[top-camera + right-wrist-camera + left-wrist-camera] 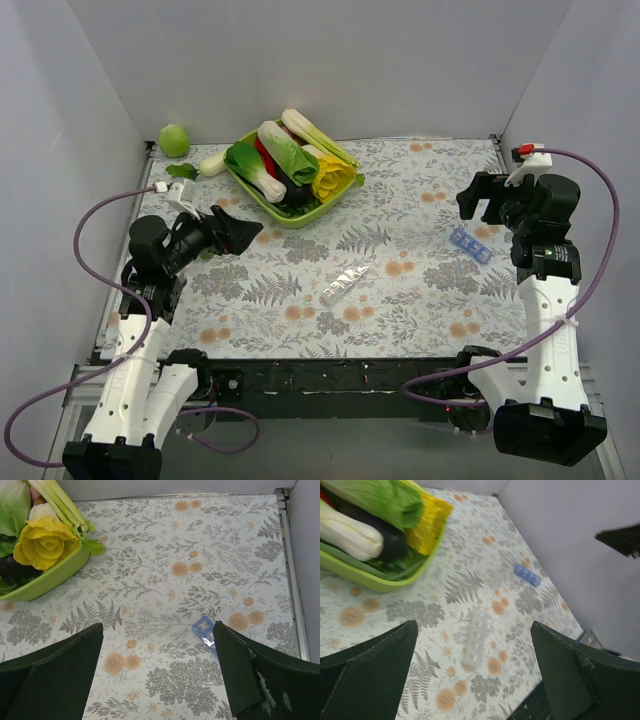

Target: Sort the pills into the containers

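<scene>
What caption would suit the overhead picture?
Left gripper and right gripper, both open, flank a clear plastic pill-organiser strip on the floral table.

The left arm [135, 345] and right arm [552, 300] wore white moulded shells over their long links, with black housings at the joints and black blocks at the bases. A purple cable [95, 218] looped beside the left arm. A second purple cable [603, 215] followed the right one to a white plug [526, 150] with a red tab. The left tool [240, 228] and right tool [482, 203] were matte black. Their fingers [370, 675] were broad, flat, dark wedges, and one right finger [260, 687] bore pale scuffs.
</scene>
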